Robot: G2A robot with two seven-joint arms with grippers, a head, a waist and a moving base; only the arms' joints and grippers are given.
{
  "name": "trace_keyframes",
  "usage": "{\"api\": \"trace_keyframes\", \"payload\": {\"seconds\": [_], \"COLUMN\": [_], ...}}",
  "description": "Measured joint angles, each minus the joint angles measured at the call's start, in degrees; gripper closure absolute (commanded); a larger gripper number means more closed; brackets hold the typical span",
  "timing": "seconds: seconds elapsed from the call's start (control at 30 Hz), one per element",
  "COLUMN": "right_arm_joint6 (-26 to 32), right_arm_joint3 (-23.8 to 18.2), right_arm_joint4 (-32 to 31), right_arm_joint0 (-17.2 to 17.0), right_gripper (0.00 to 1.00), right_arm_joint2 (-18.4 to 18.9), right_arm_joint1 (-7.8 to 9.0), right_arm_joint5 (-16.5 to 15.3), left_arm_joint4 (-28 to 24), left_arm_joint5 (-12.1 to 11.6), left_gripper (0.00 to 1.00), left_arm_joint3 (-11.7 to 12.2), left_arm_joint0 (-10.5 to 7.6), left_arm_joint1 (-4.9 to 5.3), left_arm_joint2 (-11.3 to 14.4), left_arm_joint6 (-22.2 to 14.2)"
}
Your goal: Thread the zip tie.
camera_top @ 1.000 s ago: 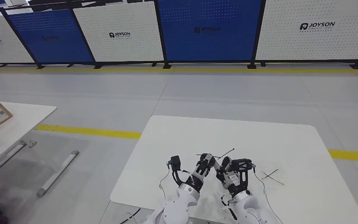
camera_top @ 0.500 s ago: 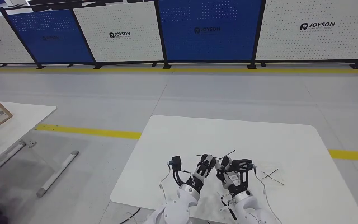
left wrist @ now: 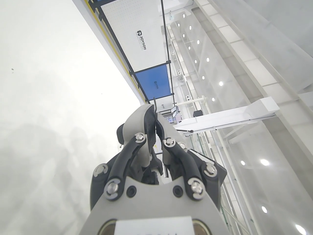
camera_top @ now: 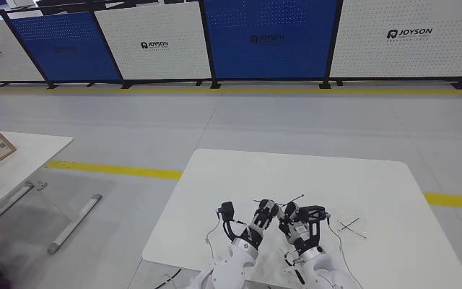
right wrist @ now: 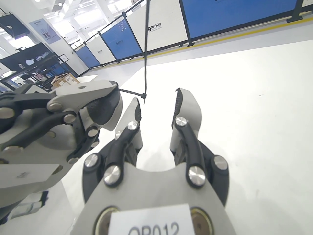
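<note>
We pinch the zip tie (right wrist: pixel 146 50) in the closed left gripper (left wrist: pixel 155 114) to steady its head, while the right gripper (right wrist: pixel 158 96) sits open and empty just beside it.

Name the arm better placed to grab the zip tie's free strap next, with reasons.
Right, probably. The left end effector is shut on the zip tie, so it is occupied. The right end effector is open, empty, and sits close beside the tie.

The left arm (camera_top: pixel 238 254) and right arm (camera_top: pixel 312 254) have stayed still, the zip tie (camera_top: pixel 294 196) with them.
</note>
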Motion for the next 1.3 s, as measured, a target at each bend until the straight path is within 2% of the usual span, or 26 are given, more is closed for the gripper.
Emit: {"api": "trace_keyframes", "payload": {"seconds": [0.23,0.4,0.9,1.13,1.3], "right_arm_joint6": [0.1,0.4,1.4,1.2,1.1], "right_arm_joint3": [0.1,0.4,0.1,-0.2,-0.2], "right_arm_joint4": [0.4,0.3,-1.9,-2.2,-2.0], "right_arm_joint0": [0.1,0.3,0.2,0.1,0.1], "right_gripper": [0.76,0.87,0.84,1.0,1.0], "right_arm_joint2": [0.3,0.3,0.0,0.0,0.1], "right_arm_joint1": [-0.06,-0.11,-0.09,-0.14,-0.18], "right_arm_joint5": [0.0,0.1,0.1,0.2,0.2], "left_arm_joint4": [0.5,1.2,1.4,1.9,2.2], "left_arm_joint5": [0.0,0.4,1.6,1.9,1.9], "left_gripper": [1.0,1.0,1.0,1.0,1.0], "left_arm_joint3": [0.1,0.3,0.7,0.8,0.9], "left_arm_joint0": [0.16,0.05,-0.77,-0.84,-0.8], "left_arm_joint1": [0.03,0.03,-0.21,-0.24,-0.24], "left_arm_joint2": [0.2,0.5,1.0,1.1,1.2], "left_arm_joint6": [-0.3,-0.3,0.6,0.6,0.6]}}
